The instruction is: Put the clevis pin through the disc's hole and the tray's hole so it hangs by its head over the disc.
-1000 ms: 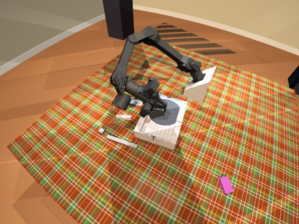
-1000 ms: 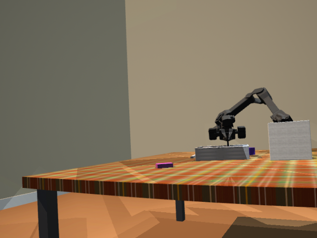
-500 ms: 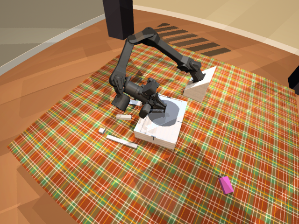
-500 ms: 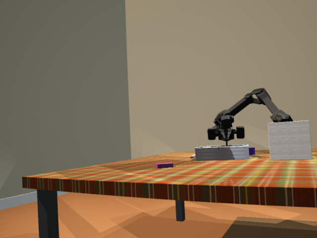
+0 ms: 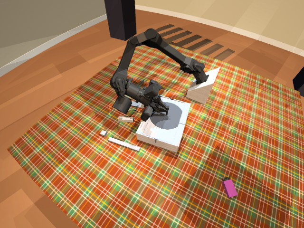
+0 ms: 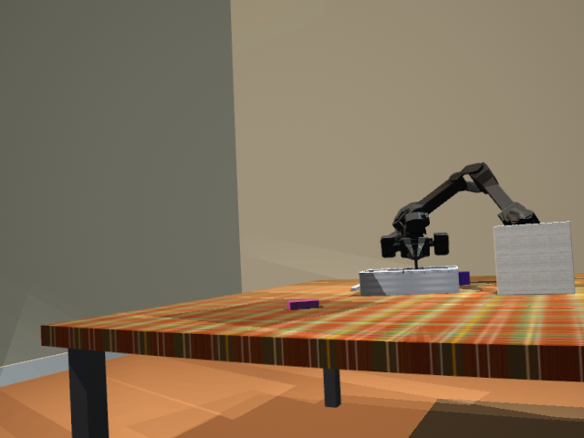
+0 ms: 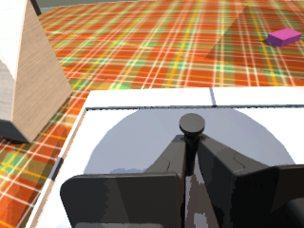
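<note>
Tan and grey-green walls (image 5: 221,17) (image 6: 405,118) — pale skirting, orange-brown plank floor (image 5: 49,73) (image 6: 235,391), dark-legged table (image 5: 80,156) (image 6: 245,325) — tartan-topped.

"What covers the table (image 5: 85,176) (image 6: 188,325) (image 7: 142,52)?"
"A plaid of orange, green and cream."
"And directly upon it?"
"The rimmed tray (image 5: 156,144) (image 6: 410,284) (image 7: 142,99), a magenta block (image 5: 230,188) (image 6: 302,304) (image 7: 284,37), and a long pale strip (image 5: 124,144) near the tray."
</note>
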Controlling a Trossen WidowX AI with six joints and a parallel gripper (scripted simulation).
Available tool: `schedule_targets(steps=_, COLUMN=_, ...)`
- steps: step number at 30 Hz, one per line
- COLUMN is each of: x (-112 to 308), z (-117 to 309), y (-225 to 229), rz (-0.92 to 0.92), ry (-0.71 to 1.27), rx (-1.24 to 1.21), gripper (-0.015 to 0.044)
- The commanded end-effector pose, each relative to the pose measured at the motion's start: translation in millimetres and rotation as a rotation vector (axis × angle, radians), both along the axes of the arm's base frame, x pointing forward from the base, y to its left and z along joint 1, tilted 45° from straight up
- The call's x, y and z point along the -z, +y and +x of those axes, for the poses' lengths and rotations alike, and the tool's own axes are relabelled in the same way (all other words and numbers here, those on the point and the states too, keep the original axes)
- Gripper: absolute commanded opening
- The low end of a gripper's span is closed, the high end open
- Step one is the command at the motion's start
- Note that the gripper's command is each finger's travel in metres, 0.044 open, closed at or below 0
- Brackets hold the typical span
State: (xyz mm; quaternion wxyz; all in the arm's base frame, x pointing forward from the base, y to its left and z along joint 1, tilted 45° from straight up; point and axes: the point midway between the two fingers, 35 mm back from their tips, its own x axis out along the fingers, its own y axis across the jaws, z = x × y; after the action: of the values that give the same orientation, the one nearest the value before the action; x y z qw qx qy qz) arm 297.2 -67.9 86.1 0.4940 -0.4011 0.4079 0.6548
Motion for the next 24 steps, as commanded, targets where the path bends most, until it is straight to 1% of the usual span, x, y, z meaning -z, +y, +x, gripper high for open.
schedule_targets(steps=1, x=0.3, z=2.8, y=-0.2, rz=0.000, ry=-0.001, rx=0.005, gripper=0.0000)
schedule_targets(steps=24, x=0.0, z=9.2, y=-0.1, rz=0.000, ry=-0.001, rx=0.005, gripper=0.0000)
